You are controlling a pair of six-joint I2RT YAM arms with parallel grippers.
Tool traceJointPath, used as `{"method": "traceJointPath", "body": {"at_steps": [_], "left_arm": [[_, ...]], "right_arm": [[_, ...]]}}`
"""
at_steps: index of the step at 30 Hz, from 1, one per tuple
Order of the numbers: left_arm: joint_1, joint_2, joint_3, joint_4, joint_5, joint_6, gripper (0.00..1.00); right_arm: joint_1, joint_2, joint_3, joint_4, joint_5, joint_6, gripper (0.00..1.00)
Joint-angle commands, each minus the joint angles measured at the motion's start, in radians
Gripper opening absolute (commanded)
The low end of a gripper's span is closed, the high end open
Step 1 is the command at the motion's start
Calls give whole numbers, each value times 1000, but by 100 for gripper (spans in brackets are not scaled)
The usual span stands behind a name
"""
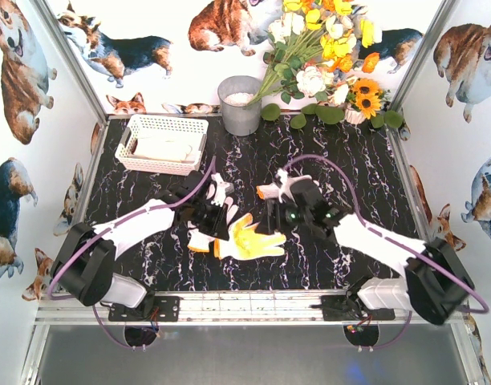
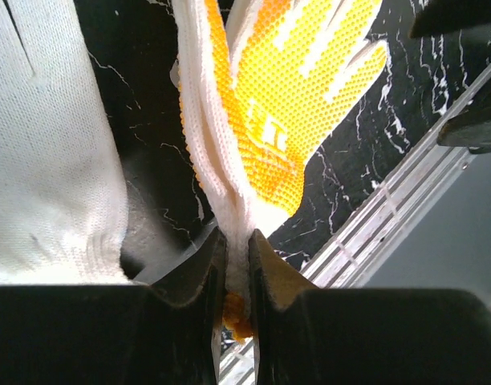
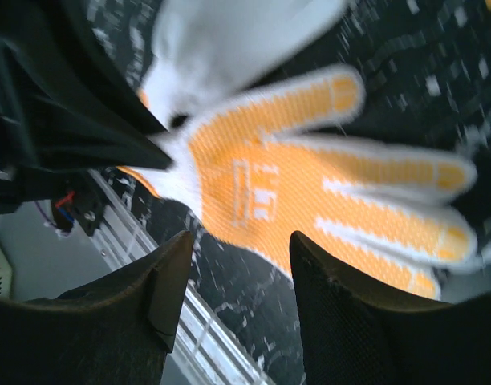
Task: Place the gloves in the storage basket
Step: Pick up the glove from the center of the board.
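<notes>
Near edge: alu rail (image 1: 253,305) w/ both arm bases bolted on. Just past it, on the black marble table (image 1: 366,184), the yellow-palm glove (image 1: 249,239) sits approx mid-table btwn the two claws, dotted palm up, fingers twd the right arm.

Left claw (image 2: 236,241) is pressed together on that glove. Its tips pinch the cuff end, w/ knit bunched in the narrow slot and orange trim showing below the tips. From the pinch the glove fans away from the claw, fingers splayed over the marble. Can't tell if the cuff end is lifted or flat on the table.

Right claw (image 3: 237,257) has its tips spread w/ nothing btwn them. The glove's palm and fingers lie beyond the gap and touch neither tip, as far as the blurred wrist view shows.

A plain white glove (image 2: 45,144) lies just beside the pinched one, on its left side. An orange-cuffed glove (image 1: 282,186) lies by the right arm's wrist.

Far left corner: storage basket (image 1: 133,152), well apart from both claws, w/ a folded white glove (image 1: 167,148) inside. Back row has a grey bucket (image 1: 240,104) just right of the basket, then a flower bunch (image 1: 326,48).
</notes>
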Motion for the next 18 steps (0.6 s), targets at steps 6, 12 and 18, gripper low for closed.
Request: {"method": "traceJointPath", "body": {"at_steps": [6, 12, 18], "left_arm": [[16, 4, 67, -90, 11, 267, 0], [28, 7, 52, -63, 50, 271, 0], [38, 24, 52, -59, 70, 276, 0]], "right_arm": [[-61, 227, 153, 368, -275, -74, 54], [-82, 377, 183, 524, -369, -44, 54], [-82, 479, 205, 626, -407, -24, 55]]}}
